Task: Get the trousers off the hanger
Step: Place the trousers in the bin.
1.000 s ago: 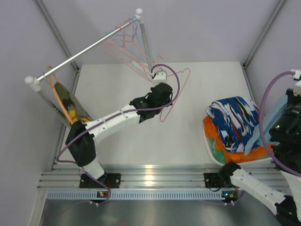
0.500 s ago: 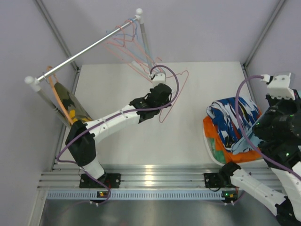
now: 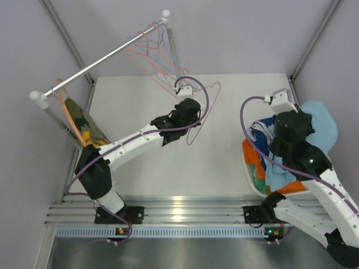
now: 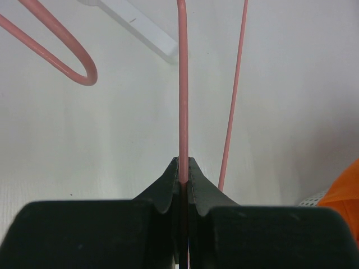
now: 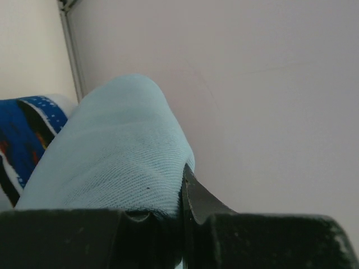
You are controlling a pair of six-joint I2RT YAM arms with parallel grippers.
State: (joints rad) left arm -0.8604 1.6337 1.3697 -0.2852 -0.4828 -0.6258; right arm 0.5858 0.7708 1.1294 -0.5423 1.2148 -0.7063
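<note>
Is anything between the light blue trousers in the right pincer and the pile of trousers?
Nothing visible. The right pincer holds the light blue trousers up above the pile, with nothing else between them.

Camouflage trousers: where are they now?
Top view, far left: the camouflage trousers hang on an orange hanger at the rail's left end, off the table's left edge.

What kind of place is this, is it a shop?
Probably a robot practice booth: two arms bolted to a metal rail, plain walls around a white table, and a clothes bar with wire hangers.
</note>
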